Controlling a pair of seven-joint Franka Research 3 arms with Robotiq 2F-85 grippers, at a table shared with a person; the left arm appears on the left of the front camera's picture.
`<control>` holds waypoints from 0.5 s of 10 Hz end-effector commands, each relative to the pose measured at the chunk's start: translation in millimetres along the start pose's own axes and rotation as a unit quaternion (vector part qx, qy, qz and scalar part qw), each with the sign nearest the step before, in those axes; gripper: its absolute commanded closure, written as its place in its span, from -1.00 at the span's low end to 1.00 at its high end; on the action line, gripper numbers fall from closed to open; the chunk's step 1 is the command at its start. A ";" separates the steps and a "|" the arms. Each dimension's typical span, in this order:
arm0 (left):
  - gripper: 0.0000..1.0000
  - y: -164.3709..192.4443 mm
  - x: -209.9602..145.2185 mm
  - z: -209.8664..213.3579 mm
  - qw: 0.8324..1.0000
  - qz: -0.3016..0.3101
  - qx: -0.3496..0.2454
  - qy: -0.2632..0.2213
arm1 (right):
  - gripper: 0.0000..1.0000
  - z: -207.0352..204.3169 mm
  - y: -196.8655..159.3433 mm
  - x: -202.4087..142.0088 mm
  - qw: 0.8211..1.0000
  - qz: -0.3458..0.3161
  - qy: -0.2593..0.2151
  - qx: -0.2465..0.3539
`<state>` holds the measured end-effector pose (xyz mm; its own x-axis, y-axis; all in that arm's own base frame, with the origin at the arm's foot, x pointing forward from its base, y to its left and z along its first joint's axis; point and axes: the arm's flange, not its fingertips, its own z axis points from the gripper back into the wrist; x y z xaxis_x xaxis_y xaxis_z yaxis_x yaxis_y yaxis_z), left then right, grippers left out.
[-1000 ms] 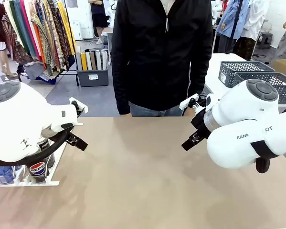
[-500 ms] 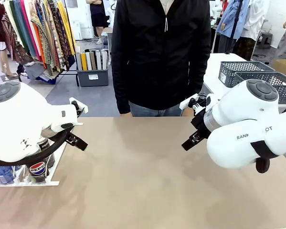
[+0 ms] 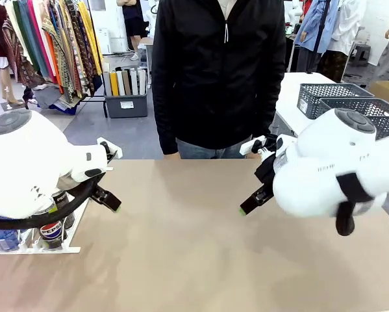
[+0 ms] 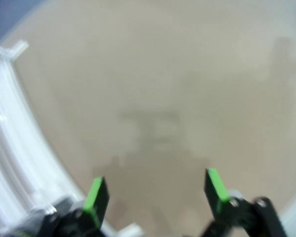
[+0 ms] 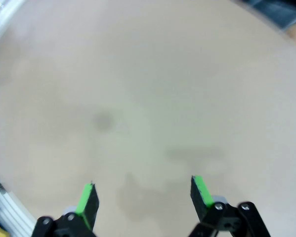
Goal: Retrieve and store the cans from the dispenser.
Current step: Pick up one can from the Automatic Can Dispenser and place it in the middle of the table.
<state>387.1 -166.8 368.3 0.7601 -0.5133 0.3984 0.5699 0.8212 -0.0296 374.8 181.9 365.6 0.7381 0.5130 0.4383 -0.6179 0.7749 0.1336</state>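
**A:** How does the left gripper point(image 4: 155, 190) stand?

**B:** Its jaws are spread wide with nothing between the green pads. In the left wrist view there is only bare table point(image 4: 187, 89) beneath them. The right gripper point(image 5: 144, 195) is the same: wide apart, empty, over plain tabletop.

**A:** And where are the cans point(image 3: 51, 231)?

**B:** They are in the lower left corner of the front view, upright against the front stop of the dispenser point(image 3: 77, 218). One black can shows its round logo, and something blue stands beside it. The left arm's white body covers most of the rack.

**A:** Which way do they lie from the left gripper point(image 3: 108, 198)?

**B:** Below and to its left in the frame. The gripper hangs just off the rack's right edge and slants away from it, toward the middle of the table. The lanes run away from the camera, toward the person point(image 3: 220, 71) at the far side.

**A:** Which arm is nearer?

**B:** The left one, clearly. The right gripper point(image 3: 254, 200) is well apart, across the table at centre right. The left wrist would probably have to turn back toward the front stop before it could reach for a can.
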 end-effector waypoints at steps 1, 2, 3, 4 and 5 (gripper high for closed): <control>-1.00 5.0 6.7 56.8 0.983 0.131 -0.116 0.051 | -1.00 48.1 -38.6 -7.6 0.987 -0.086 -0.018 0.131; -1.00 6.8 4.4 84.3 0.971 0.142 -0.191 0.015 | -1.00 74.4 -42.9 -13.8 0.974 -0.117 -0.054 0.187; -1.00 16.4 -9.5 123.9 0.953 0.139 -0.265 -0.034 | -1.00 113.9 -46.2 -29.0 0.947 -0.120 -0.079 0.288; -1.00 35.0 -27.8 161.7 0.927 0.139 -0.337 -0.088 | -1.00 150.2 -56.6 -49.8 0.921 -0.125 -0.102 0.354; -1.00 64.4 -52.9 198.4 0.896 0.153 -0.380 -0.172 | -1.00 186.8 -80.1 -80.0 0.895 -0.144 -0.151 0.394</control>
<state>327.5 -84.7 529.7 0.8658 -0.2053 0.4564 0.4906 0.5281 -0.6931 325.9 54.7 489.1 0.8374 0.2125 0.5035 -0.5458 0.3739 0.7499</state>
